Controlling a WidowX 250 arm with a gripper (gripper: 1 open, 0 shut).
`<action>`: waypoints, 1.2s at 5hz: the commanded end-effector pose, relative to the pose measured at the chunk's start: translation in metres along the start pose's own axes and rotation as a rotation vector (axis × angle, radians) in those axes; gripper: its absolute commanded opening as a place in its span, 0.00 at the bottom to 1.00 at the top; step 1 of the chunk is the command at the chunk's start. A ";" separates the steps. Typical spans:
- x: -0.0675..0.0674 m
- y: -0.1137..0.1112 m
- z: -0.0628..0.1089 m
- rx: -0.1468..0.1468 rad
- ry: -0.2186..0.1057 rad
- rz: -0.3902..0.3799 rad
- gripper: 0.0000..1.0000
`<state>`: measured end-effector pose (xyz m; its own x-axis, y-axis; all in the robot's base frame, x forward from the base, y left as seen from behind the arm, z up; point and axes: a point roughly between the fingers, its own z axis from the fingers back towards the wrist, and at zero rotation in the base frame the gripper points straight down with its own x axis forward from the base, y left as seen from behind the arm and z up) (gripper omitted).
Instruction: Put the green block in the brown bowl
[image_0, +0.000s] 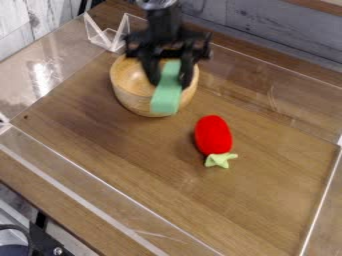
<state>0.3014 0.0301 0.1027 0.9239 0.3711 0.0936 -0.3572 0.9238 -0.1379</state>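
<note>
The green block (166, 94) hangs lengthwise from the gripper (168, 62), its upper end pinched between the two dark fingers and its lower end dangling in front of the near wall of the brown bowl (135, 97). The jaws are clenched on the bar, which tilts slightly and is off the table. The block overlaps the bowl's right half in the camera view; whether it touches the rim cannot be told. The round wooden bowl sits toward the far left of the wooden tabletop (120, 170). Well apart from it, to the right and nearer the camera, lies a red strawberry toy (213, 135) with a green leaf at its lower end.
</note>
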 end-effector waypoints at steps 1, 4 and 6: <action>0.016 0.004 0.002 -0.025 -0.041 0.014 0.00; 0.033 0.028 -0.013 -0.050 -0.050 0.046 0.00; 0.043 0.036 -0.020 -0.057 -0.049 0.059 0.00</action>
<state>0.3249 0.0721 0.0711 0.8984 0.4304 0.0874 -0.4082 0.8917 -0.1955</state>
